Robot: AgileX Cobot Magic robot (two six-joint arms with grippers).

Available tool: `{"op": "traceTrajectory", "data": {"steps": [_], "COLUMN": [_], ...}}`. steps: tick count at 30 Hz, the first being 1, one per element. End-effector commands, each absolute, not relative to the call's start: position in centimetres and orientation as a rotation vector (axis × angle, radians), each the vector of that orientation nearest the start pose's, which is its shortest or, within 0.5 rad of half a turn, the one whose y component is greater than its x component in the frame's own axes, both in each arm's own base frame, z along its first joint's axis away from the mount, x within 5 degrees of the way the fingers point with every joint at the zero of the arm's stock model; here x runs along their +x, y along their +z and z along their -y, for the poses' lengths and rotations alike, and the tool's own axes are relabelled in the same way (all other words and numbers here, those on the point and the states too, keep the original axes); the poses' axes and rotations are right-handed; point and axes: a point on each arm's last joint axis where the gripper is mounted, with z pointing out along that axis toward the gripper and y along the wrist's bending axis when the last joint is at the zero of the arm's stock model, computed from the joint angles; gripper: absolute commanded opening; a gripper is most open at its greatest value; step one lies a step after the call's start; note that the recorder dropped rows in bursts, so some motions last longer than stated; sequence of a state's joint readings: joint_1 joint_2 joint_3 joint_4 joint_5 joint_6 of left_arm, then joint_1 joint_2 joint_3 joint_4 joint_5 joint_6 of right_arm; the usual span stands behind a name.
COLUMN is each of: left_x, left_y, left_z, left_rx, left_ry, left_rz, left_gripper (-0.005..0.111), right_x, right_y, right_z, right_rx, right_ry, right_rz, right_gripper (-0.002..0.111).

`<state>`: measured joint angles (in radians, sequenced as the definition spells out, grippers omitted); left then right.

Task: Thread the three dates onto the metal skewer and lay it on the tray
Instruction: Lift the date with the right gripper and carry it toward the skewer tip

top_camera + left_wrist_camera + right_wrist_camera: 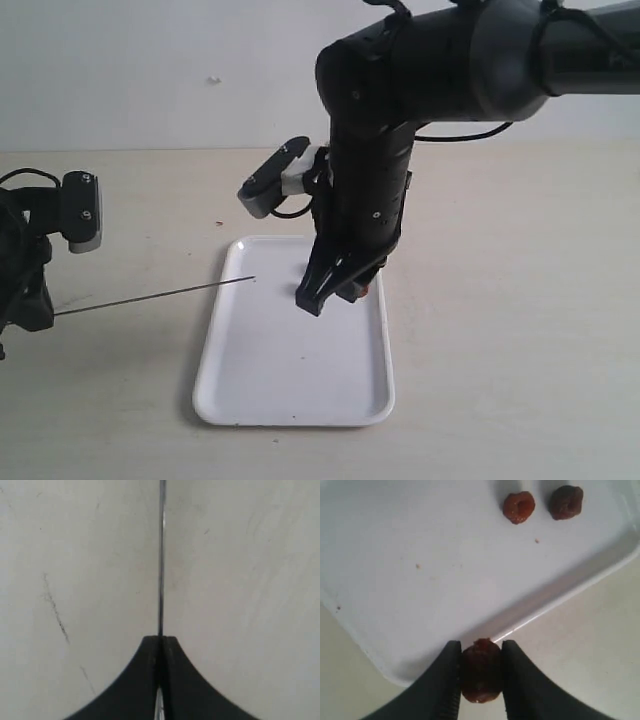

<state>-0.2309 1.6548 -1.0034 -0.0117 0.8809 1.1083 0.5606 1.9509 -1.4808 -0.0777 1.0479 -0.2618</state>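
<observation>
My right gripper (pixel 481 646) is shut on one dark reddish-brown date (pixel 481 672), held a little above the white tray's (pixel 420 600) rim. Two more dates (pixel 519 507) (pixel 566 502) lie side by side on the tray floor farther off. In the exterior view the right gripper (pixel 335 292) hangs over the tray (pixel 270 350), and the arm hides the loose dates. My left gripper (pixel 160 641) is shut on the thin metal skewer (pixel 161 555). The skewer (pixel 150 295) reaches from the left gripper (pixel 35 305) rightward, its tip just over the tray's left edge.
The tray lies on a pale beige tabletop (pixel 500 300) with faint scratches. The right arm's wrist camera (pixel 275 180) juts out above the tray's far end. A light wall rises behind the table.
</observation>
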Motion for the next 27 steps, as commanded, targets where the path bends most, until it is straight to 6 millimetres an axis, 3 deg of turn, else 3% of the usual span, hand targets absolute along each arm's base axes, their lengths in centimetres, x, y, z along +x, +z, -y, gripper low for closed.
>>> {"op": "traceTrajectory", "data": {"steps": [1,5,10,19,23,27], "left_x": [29.4,29.9,30.8,31.2,31.0,30.5], "left_y": [19.6,19.8,20.2,20.4,20.4,20.1], "left_z": [7.1,7.9,9.2,9.4,9.5,9.4], "left_rx": [1.914,1.988,2.016,1.994,1.939,1.89], "left_ry": [0.111,0.176,0.285,0.313,0.263,0.191], "left_rz": [-2.271,-2.105,-1.891,-1.848,-1.911,-2.029], "left_gripper": [0.0,0.0,0.0,0.0,0.0,0.0], "right_x": [33.3,32.7,32.1,31.8,31.9,31.9], "right_y": [22.6,23.8,23.9,23.9,23.9,23.9], "right_z": [-20.3,-20.2,-19.9,-19.8,-19.9,-20.1], "right_rx": [-1.317,-1.398,-1.542,-1.627,-1.473,-1.176], "right_ry": [-0.082,-0.055,-0.049,-0.045,-0.034,0.01], "right_rz": [-2.637,-2.59,-2.575,-2.562,-2.643,-2.774], "right_gripper": [0.028,0.028,0.028,0.028,0.028,0.028]}}
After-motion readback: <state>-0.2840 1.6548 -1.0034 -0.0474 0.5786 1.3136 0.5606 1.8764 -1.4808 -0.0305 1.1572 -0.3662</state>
